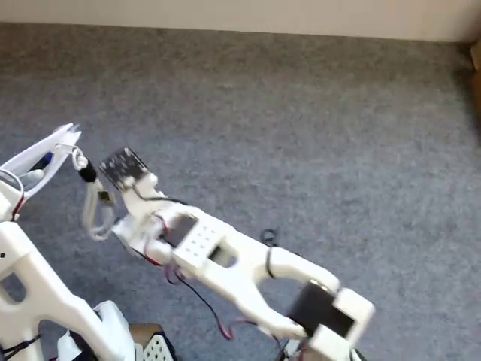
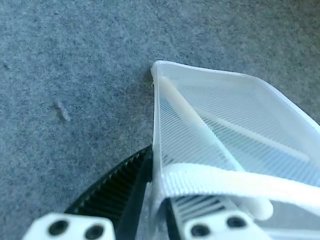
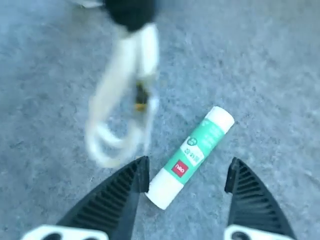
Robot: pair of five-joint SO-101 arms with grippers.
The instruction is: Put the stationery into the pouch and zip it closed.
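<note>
Ribbed mesh pouch (image 2: 220, 130) in left pincer (image 2: 160, 172); right pincer (image 3: 189, 165) wide over cylindrical glue stick (image 3: 200, 145).

1. The glue stick (image 3: 192, 155) wears a green label (image 3: 201, 143), with a small red patch (image 3: 178, 168) of white letters toward its 7 o'clock end.
2. I can't read the white print toward 1 o'clock; it's blurred.

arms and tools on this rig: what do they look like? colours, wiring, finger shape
Left arm and right arm: white plastic shells, thin red and black wires running loose. Left tool and right tool: black tapered fingers with ribbed inner faces, on white bases with screw holes.
</note>
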